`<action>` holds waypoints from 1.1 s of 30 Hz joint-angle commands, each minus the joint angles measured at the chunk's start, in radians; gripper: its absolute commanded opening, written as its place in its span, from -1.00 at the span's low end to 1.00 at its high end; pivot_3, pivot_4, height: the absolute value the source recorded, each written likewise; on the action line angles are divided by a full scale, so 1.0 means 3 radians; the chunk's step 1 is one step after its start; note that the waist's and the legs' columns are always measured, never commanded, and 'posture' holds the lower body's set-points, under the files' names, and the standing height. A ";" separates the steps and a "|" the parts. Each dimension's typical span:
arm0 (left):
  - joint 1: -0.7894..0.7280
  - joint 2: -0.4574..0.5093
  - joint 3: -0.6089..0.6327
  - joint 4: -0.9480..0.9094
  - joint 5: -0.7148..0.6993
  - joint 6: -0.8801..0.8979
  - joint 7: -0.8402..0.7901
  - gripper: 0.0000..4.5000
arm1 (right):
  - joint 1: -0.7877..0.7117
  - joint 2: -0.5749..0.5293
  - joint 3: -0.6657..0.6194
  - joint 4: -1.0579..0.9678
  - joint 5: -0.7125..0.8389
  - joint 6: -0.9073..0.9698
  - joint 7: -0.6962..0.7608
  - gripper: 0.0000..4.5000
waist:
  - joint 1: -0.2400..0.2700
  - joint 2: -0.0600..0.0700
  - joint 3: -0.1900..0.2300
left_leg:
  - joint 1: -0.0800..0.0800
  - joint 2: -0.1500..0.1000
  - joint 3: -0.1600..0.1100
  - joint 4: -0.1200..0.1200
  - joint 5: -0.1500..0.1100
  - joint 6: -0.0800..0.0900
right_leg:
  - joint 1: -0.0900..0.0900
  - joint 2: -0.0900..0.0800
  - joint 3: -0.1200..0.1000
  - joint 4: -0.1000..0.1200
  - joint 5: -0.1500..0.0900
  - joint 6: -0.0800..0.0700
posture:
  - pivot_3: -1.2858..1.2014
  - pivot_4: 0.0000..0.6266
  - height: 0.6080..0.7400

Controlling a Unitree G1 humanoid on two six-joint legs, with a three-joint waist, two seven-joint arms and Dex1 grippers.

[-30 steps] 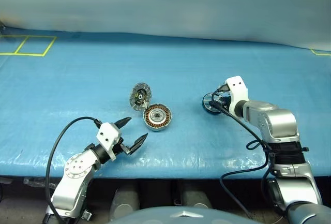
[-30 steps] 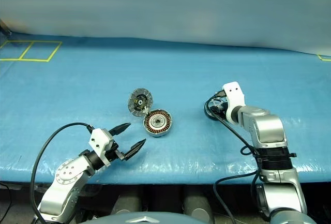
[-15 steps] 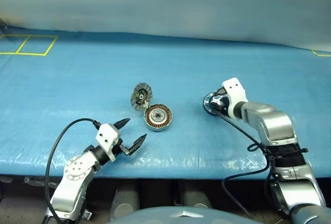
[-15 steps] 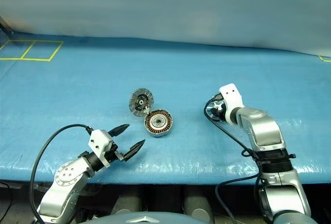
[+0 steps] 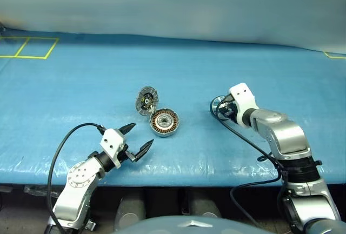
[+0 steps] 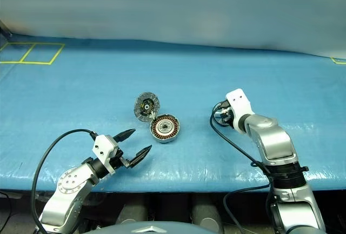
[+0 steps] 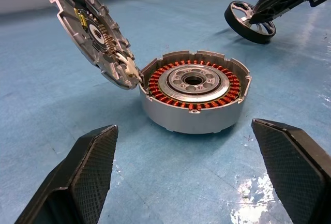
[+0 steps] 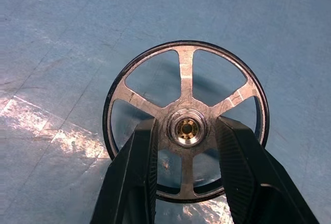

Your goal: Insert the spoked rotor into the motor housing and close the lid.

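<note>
the motor housing (image 6: pixel 164 128) sat at centre frame, its lid (image 6: pixel 146 106) tilted open at its upper left; the right gripper (image 6: pixel 223 114) met the spoked rotor (image 6: pixel 220 116) right of centre.

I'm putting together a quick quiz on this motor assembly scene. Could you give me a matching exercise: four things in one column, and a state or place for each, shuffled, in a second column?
Column one:
1. spoked rotor
2. motor housing
3. lid
4. left gripper

Column two:
A. tilted up at the housing's edge, ribbed face showing
B. hub between the right gripper's jaws, over the blue table
C. flat on the table, copper windings uncovered
D. jaws wide apart, holding nothing, near the housing

Pairs: 1-B, 2-C, 3-A, 4-D
</note>
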 commanded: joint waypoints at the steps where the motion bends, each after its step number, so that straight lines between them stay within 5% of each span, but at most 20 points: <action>1: 0.0000 -0.0002 0.0024 -0.0038 0.0008 -0.0029 0.0027 1.00 | -0.0185 0.0069 -0.0026 -0.0515 0.0165 0.0110 0.0066 -0.41 | -0.0004 0.0001 0.0000 | 0.0000 0.0000 0.0000 0.0000 0.0000 0.0000 | 0.0000 0.0000 0.0000 0.0000 0.0000 0.0000 | 0.03 -0.52 1.00; 17: 0.0166 -0.0018 0.0113 -0.0128 -0.0040 -0.0084 0.0026 1.00 | -0.0581 0.0411 0.1085 -0.1122 0.0386 0.0263 0.0230 -0.41 | -0.0009 0.0001 0.0001 | -0.0002 -0.0001 -0.0003 -0.0001 0.0000 0.0001 | 0.0001 -0.0007 -0.0007 -0.0002 -0.0002 -0.0003 | 0.03 -0.52 1.00; 33: 0.0217 -0.0026 0.0104 -0.0144 -0.0048 -0.0146 0.0055 1.00 | -0.0435 0.0462 0.1119 -0.0939 0.0449 0.0336 0.0235 -0.41 | -0.0012 0.0001 0.0001 | -0.0002 0.0000 -0.0004 0.0000 -0.0001 0.0000 | 0.0001 -0.0007 -0.0012 -0.0001 -0.0002 -0.0006 | 0.03 -0.52 1.00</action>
